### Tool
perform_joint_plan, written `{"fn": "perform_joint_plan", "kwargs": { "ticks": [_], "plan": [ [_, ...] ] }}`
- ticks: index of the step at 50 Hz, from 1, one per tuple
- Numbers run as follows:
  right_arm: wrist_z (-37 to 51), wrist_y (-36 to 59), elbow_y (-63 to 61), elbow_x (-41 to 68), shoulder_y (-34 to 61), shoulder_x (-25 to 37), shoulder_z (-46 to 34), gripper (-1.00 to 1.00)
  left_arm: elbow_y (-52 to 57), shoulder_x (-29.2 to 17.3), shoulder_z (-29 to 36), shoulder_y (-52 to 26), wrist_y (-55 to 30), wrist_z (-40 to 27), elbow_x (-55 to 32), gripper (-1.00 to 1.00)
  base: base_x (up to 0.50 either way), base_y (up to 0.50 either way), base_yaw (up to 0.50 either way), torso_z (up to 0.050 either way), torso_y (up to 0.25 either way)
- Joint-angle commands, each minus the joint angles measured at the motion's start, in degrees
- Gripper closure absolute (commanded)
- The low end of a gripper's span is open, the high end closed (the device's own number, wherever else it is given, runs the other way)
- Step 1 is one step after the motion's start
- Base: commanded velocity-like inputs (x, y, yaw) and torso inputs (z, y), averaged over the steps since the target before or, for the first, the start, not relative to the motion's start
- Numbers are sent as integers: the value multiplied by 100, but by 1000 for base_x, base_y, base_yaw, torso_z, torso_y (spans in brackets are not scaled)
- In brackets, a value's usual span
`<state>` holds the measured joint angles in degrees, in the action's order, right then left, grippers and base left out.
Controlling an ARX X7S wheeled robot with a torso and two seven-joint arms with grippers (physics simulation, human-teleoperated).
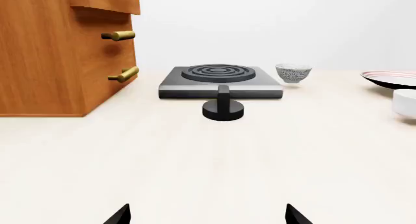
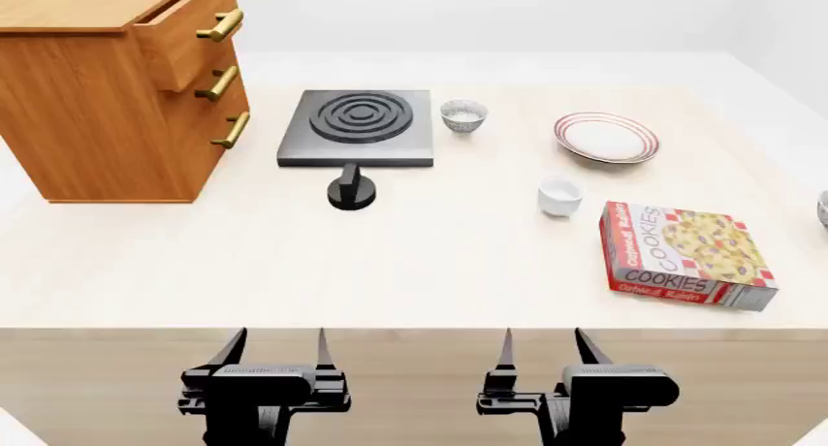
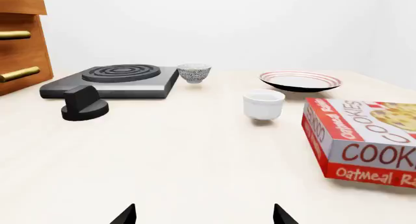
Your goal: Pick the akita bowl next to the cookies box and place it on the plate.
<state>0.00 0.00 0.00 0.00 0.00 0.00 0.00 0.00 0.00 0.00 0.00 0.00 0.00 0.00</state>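
The cookies box (image 2: 684, 254) lies flat at the table's right; it also fills the edge of the right wrist view (image 3: 364, 141). Just beyond it, cut by the head view's right edge, a sliver of the akita bowl (image 2: 823, 209) shows. A second speckled bowl (image 2: 463, 114) stands beside the stove. The red-ringed plate (image 2: 606, 137) sits behind the box, bare. My left gripper (image 2: 275, 354) and right gripper (image 2: 541, 354) hang open over the table's near edge, far from all of these and with nothing between their fingers.
A black stove (image 2: 357, 126) with a loose knob (image 2: 351, 189) sits at centre back. A wooden drawer cabinet (image 2: 111, 87) stands at the left. A plain white cup (image 2: 559, 196) stands between the plate and the box.
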Motion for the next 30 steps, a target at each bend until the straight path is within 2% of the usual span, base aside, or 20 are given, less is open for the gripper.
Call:
{"fn": "perform_joint_plan", "kwargs": {
  "ticks": [1,22,23,24,25,30],
  "plan": [
    [120,-22,9,106,4,86,-100,-100,30,-91,98,3,-24,-110,-93,-100,0,0,0,0,0],
    [448,-4,90,399,19,358,-415,-100,24,-383,406,-61,-194,-410,-381,-100,0,0,0,0,0],
    [448,-4,90,399,19,358,-415,-100,24,-383,406,-61,-194,-410,-381,-100,0,0,0,0,0],
    [115,191,-385,286,72,66,203,-100,6,-137,78,-123,-414,-91,237,-100,0,0,0,0,0],
    [126,47,48,113,-3,78,-80,-100,37,-78,61,-52,-243,-69,-44,-100,0,0,0,0,0],
    [257,66,83,237,24,183,-193,-100,46,-174,179,-67,-327,-258,-137,-100,0,0,0,0,0]
  ]
}}
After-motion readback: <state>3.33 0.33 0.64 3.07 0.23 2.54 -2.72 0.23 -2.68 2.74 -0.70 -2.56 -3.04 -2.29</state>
